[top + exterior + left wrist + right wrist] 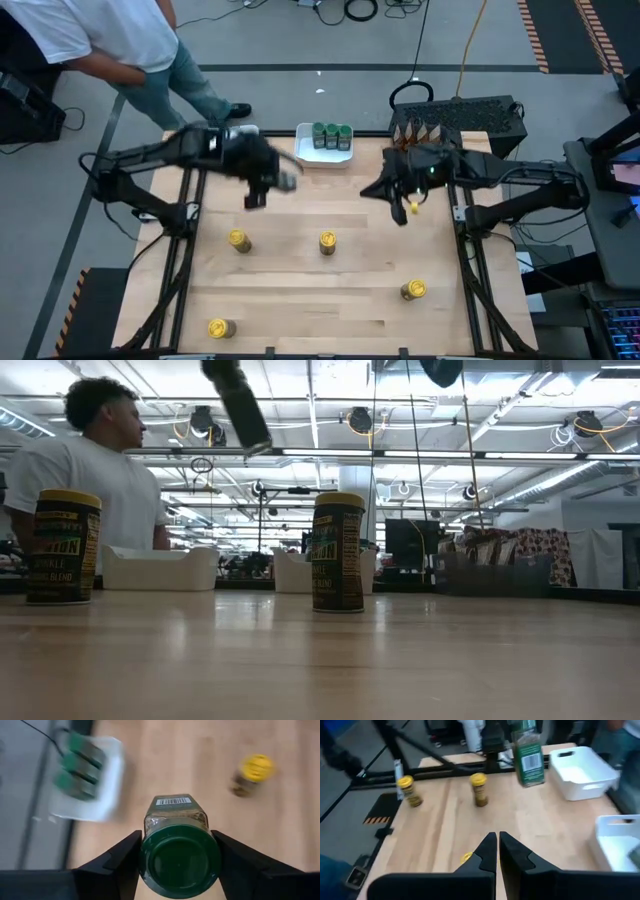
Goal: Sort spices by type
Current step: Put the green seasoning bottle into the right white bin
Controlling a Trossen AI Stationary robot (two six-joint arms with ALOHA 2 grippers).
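My left gripper (177, 865) pinches a green-lidded jar (179, 851) by its sides just under the lid, one finger on each side, the jar's barcode end pointing away from me. In the high view this gripper (268, 185) hangs above the table (330, 290), toward its far left part and just short of the white tray (305, 155). In the right wrist view the same jar (527, 752) shows up in the air, clear of the wood.

My right gripper (497, 851) has its two fingers pressed together with nothing between them. It sits over the right half of the table (405, 205), near the far side, with a small yellow thing just below it that I cannot make out.

Nearest the front edge stands a yellow-lidded jar (220, 328) at the left, and another yellow-lidded jar (413, 290) stands toward the right. Farther in, two more yellow-lidded jars stand near the middle, one at the left (238, 241) and one at the centre (327, 242), well apart from each other.

At the far edge the white tray holds three green-lidded jars (332, 135) in a row. Beside it to the right, brown-orange pointed packets (425, 130) stand in a dark bin (500, 112). Beyond the table a person (120, 40) in a white shirt stands at the far left corner.
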